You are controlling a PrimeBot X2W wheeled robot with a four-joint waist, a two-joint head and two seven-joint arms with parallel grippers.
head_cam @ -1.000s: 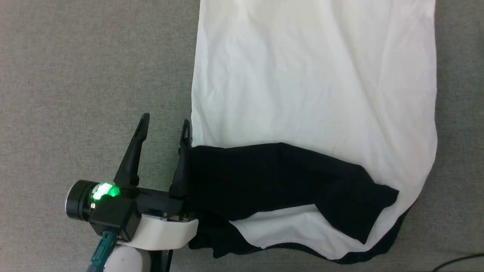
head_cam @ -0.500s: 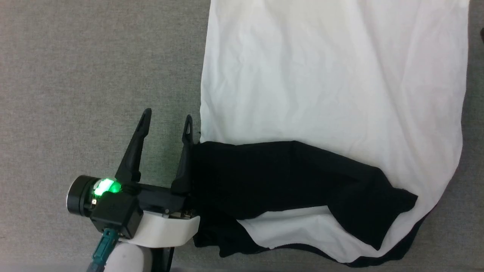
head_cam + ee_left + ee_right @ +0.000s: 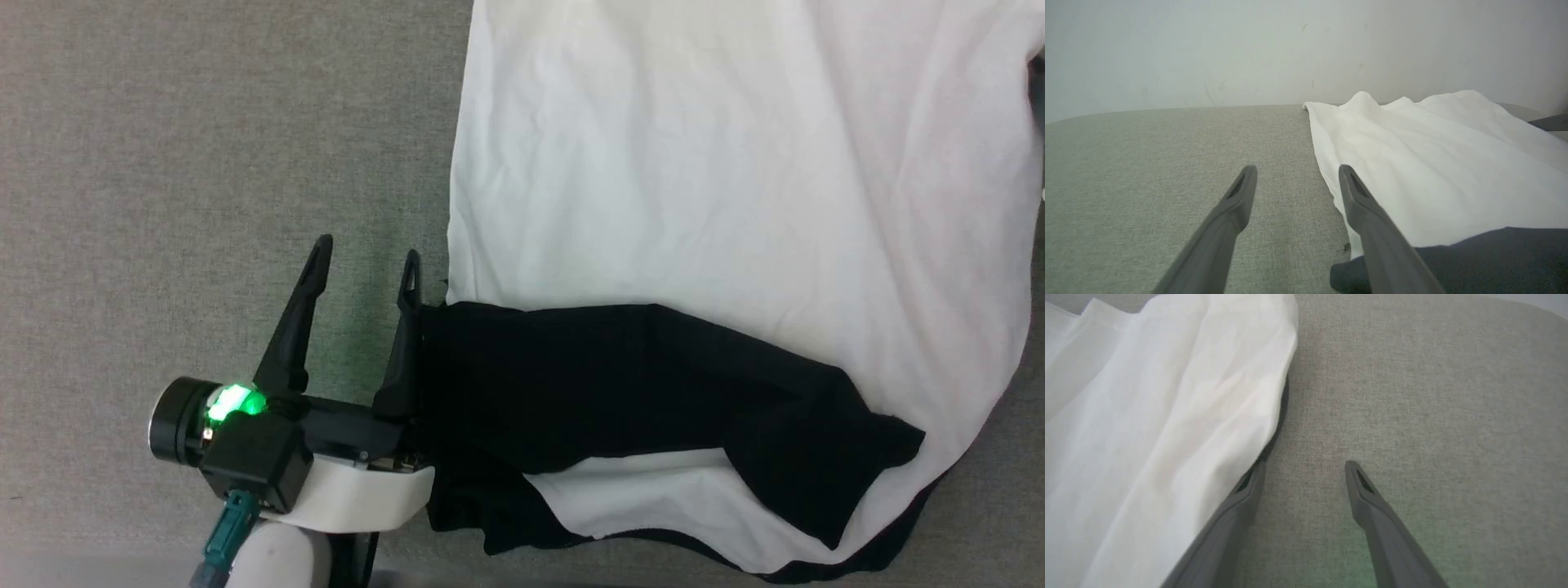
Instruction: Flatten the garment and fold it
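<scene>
Mostly the view has drifted; the garment point(image 3: 694, 204) lies unchanged, black sleeve point(image 3: 612, 384) across its near end. Left pincer point(image 3: 366, 249) and right pincer point(image 3: 1304, 464) gape empty beside its edges; folding is hardly begun.

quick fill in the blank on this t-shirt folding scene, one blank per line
1. The T-shirt has a ____ body panel.
2. A ____ sleeve lies folded across that panel.
3. The left gripper stands ____, holding nothing, beside the sleeve.
4. The right gripper, also open, points across the ____ fabric surface.

Missing words: white; black; open; grey
</scene>
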